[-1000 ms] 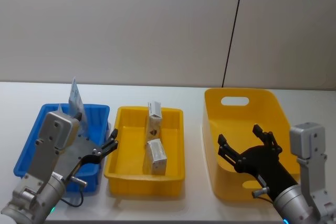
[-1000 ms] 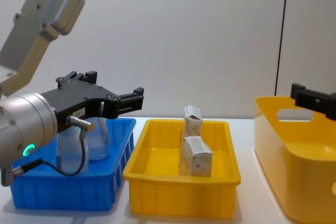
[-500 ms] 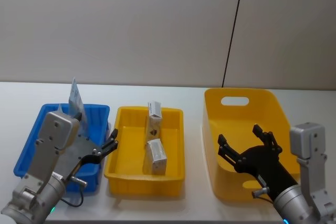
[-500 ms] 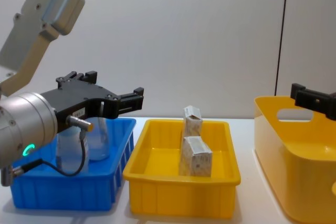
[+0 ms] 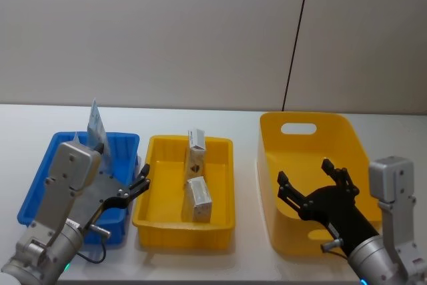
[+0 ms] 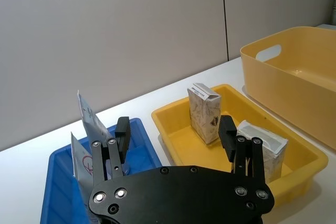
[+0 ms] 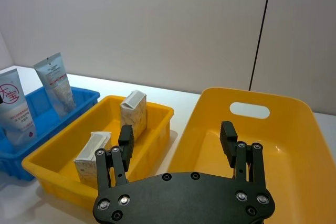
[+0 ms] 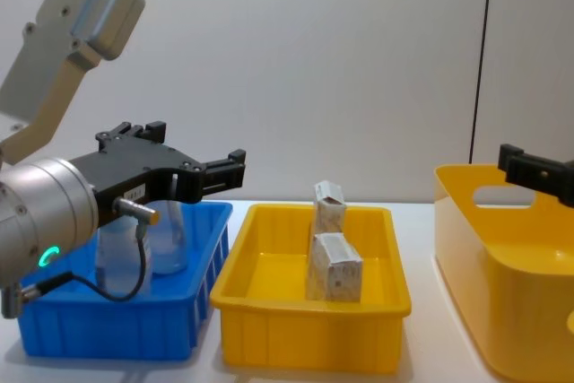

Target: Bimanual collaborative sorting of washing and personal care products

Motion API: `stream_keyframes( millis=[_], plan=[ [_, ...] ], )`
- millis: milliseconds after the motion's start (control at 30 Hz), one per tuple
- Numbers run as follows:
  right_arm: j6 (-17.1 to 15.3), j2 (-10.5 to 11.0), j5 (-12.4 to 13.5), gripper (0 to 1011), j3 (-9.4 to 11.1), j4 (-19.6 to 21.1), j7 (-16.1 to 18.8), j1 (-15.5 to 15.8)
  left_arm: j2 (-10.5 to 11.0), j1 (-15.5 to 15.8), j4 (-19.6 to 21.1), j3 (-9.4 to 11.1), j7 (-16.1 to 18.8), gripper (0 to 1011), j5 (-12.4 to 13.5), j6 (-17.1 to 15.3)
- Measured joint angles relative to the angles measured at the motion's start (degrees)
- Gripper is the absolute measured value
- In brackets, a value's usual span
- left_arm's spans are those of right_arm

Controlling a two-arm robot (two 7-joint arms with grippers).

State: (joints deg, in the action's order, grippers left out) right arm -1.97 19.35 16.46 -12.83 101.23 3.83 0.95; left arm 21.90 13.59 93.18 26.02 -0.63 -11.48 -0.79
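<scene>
Two whitish speckled cartons sit in the shallow yellow tray [image 5: 148,195]: one upright at the back [image 5: 196,140] and one nearer the front [image 5: 199,199]. The chest view shows them as the back carton [image 8: 329,206] and the front carton [image 8: 334,266]. A white squeeze tube [image 5: 97,125] stands in the blue bin [image 5: 41,177]; the right wrist view shows two tubes there, one [image 7: 55,82] behind the other [image 7: 14,106]. My left gripper [image 5: 143,177] hovers open over the gap between blue bin and tray, holding nothing. My right gripper [image 5: 304,171] hangs open and empty above the big yellow basket [image 5: 313,123].
The three containers stand in a row on a white table [image 5: 243,131], with a plain wall behind. The big yellow basket [image 7: 294,145] looks empty inside. A thin dark seam runs down the wall behind it.
</scene>
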Motion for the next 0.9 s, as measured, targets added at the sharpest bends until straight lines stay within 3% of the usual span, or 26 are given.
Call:
stream_keyframes(
  millis=[267,467,900],
  plan=[
    [-1.1,0.2,-0.7,1004,0.6,0.4,-0.7,0.4,0.0,0.0,0.0,0.0,0.0,1002,0.0,0.0],
    [-4.0,-0.2,-1.3,1004,0.6,-0.1,-1.2,-1.8,0.0,0.0,0.0,0.0,0.0,1002,0.0,0.0],
    [-11.7,-3.1,-2.6,1004,-2.5,-5.3,-0.4,-11.9,0.0,0.0,0.0,0.0,0.0,1001,0.0,0.0]
  ],
)
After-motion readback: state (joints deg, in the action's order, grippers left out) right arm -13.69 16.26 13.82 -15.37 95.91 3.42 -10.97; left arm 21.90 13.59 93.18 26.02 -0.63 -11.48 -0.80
